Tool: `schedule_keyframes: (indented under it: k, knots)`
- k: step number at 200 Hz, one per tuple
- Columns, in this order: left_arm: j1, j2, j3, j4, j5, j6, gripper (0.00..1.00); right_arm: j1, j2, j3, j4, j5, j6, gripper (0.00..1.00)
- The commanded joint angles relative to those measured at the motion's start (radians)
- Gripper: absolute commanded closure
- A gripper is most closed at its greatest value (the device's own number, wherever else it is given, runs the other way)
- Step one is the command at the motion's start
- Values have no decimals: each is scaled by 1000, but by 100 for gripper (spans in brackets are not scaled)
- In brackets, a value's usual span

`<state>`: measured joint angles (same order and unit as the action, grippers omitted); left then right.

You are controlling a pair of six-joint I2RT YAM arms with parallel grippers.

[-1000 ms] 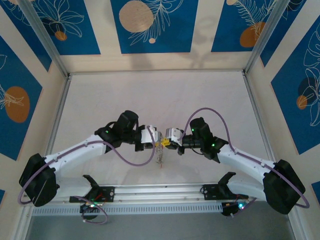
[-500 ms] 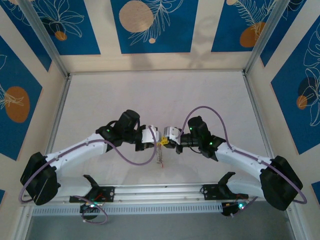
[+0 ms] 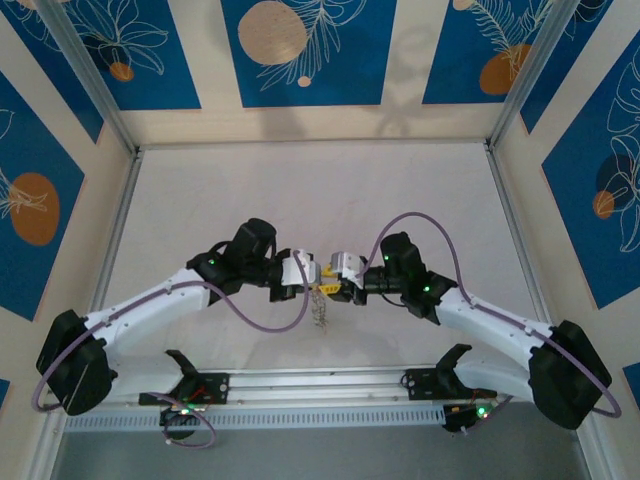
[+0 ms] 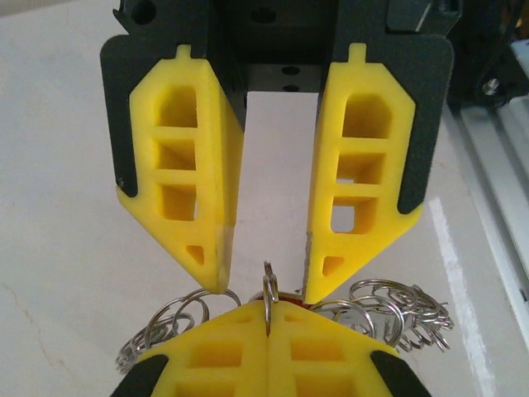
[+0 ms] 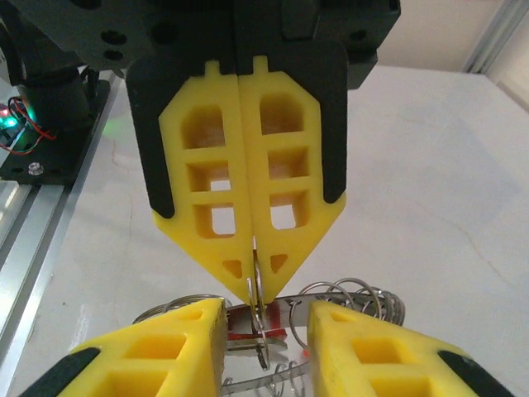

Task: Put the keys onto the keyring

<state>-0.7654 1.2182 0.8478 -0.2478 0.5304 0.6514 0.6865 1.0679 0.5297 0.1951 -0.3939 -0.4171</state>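
The left gripper (image 5: 252, 273) points down from the top, its 2 yellow fingers pressed together, pinching a thin keyring (image 5: 258, 302) edge-on at their tips. Below, the right gripper (image 5: 266, 310) has its fingers apart, either side of the keyring and a red key (image 5: 246, 322). Silver loops (image 5: 355, 298) sit over the white table (image 5: 430, 190).

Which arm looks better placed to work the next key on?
Right, probably. The left pincer is shut on the keyring, gripping its thin edge, so it serves as the anchor. The right pincer faces it with jaws apart and nothing held, close to the red key by the ring.
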Motion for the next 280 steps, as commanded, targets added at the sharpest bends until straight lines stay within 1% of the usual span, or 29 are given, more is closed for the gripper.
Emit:
schedule_keyframes:
  k: [1, 18, 32, 64, 159, 237, 244, 266, 280]
  knots:
    - [14, -24, -7, 57, 121, -19, 100, -21, -61, 2, -44, -24, 8, 76]
    - [15, -26, -10, 60, 137, -17, 100, -35, -102, 29, -151, -49, -7, 83]
    - [16, -25, -12, 62, 153, -13, 100, -38, -125, 39, -196, -59, -8, 83]
    - [15, -22, -16, 82, 187, -13, 100, -38, -132, 33, -201, -63, -9, 80]
    - [16, -21, -33, 118, 197, -31, 100, -3, -27, 37, -95, -94, 6, 83]
    - [15, -10, -47, 152, 199, -57, 100, 4, -26, 0, 43, -109, 40, 84]
    - [16, -7, -46, 152, 195, -58, 100, 4, -28, -1, 45, -108, 41, 85]
    - [16, -13, -47, 156, 184, -62, 100, 4, -30, -1, 29, -95, 35, 100]
    - [15, -23, -39, 104, 155, -38, 100, 4, -38, -5, 23, -51, 38, 100]
